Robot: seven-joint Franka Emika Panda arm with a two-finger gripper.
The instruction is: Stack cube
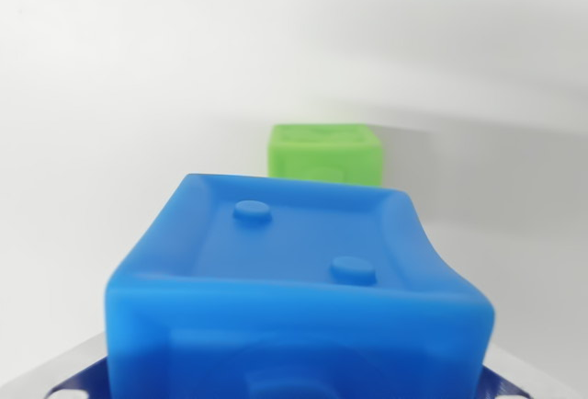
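A blue cube point(294, 270) fills the lower half of the wrist view, very close to the camera. Its top face has a raised rim and two round studs. Grey and blue finger parts point(64, 382) show at the bottom left and bottom right corners, pressed against the cube's two sides. My gripper point(294, 385) is shut on the blue cube. Behind it, further off and near the middle of the view, a green cube point(323, 153) stands on the white surface. The blue cube hides the green cube's lower part.
A plain white surface point(110, 96) spreads around both cubes. A soft grey shadow point(478, 119) lies to the right of the green cube.
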